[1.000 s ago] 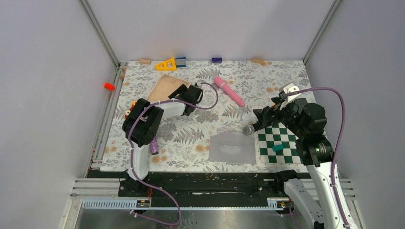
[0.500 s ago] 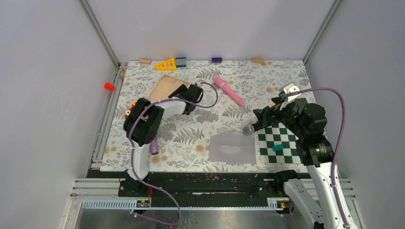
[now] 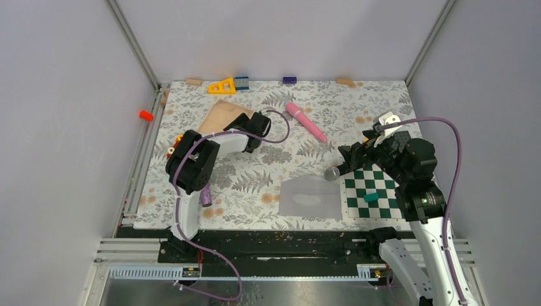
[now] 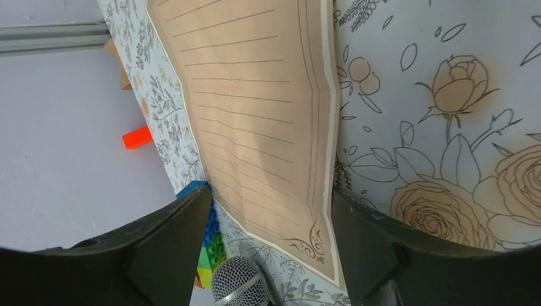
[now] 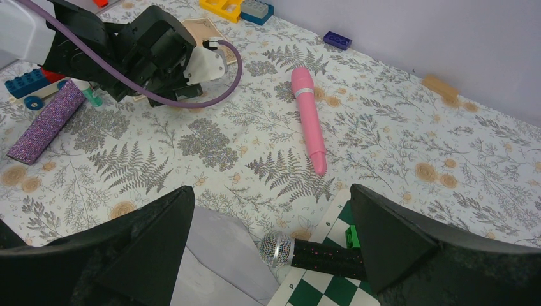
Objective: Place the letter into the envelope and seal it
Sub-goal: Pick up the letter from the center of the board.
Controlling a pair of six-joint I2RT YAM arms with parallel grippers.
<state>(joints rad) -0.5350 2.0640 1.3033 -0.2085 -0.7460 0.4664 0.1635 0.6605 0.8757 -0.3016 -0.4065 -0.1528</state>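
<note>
We find the letter (image 3: 222, 115), a tan lined sheet, lying flat on the bench (image 3: 255, 185) in the upper left of the top view. It is creased across its length. The envelope (image 3: 311, 196) lies well apart from it, at the lower centre, with its pointed flap towards the far side. We cannot tell whether the flap is up or folded down.

The left claw (image 4: 268, 207) sits over the near end of the letter. In the left wrist view its fingers stand apart on either side of the sheet, and we see no grip yet. The right claw (image 5: 268, 210) hangs wide open and empty above the envelope's upper right corner.

Risks, in our judgement:
- The sheet lies flush on the bench. Fingers closing across its width may buckle it along the creases or slide off it with nothing caught.
- A hold on one end only would let the far end droop and drag on the way across.
- The microphone (image 3: 332, 173) lies just beside the envelope's flap corner, with its handle on the checkerboard mat (image 3: 372, 194). It could foul the flap or be knocked by the right claw.
- The pink cylinder (image 3: 306, 121) lies to the right of the letter and beyond the envelope, so a low carry that swings wide could strike it.
- Nothing pins the envelope down, so pushing the letter in may shove it away.
</note>
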